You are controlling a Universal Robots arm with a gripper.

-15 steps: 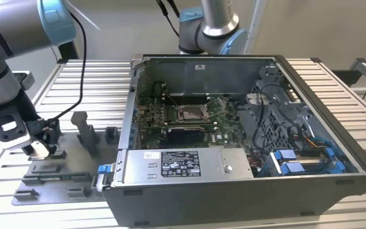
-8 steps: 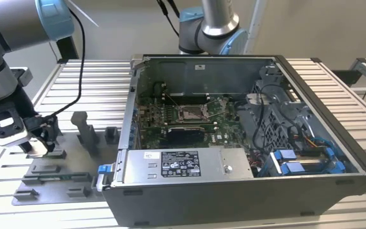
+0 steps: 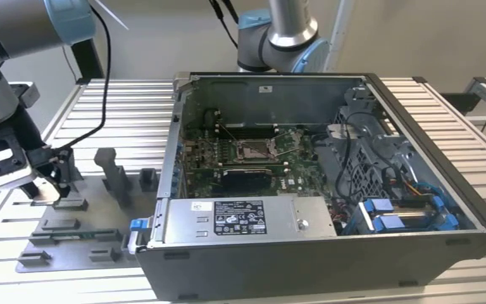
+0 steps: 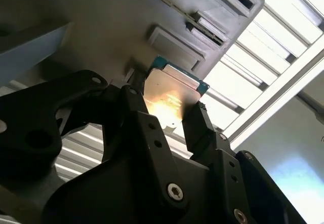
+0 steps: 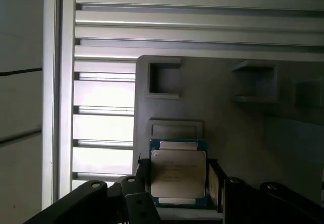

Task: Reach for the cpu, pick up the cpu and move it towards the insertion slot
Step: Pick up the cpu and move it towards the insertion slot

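The cpu [image 5: 177, 172] is a small silvery square chip with a blue-green rim, seen in both wrist views [image 4: 169, 95]. It sits between the two black fingers [image 5: 144, 179] of my gripper [image 5: 178, 181], which is shut on its opposite edges just above the grey fixture plate [image 5: 223, 112]. An empty rectangular recess [image 5: 175, 129] lies on the plate just beyond the chip. In the exterior view my gripper [image 3: 45, 189] hangs low over the plate at the exterior view's left. The insertion slot [image 3: 255, 150] is the silvery-framed socket on the green board inside the open case, well off towards the exterior view's right.
The open computer case [image 3: 328, 253] takes up the middle and right of the slatted table [image 3: 124, 107]. Upright grey fixture blocks [image 3: 112, 174] stand on the plate between my gripper and the case. A second robot arm [image 3: 277, 38] stands behind the case.
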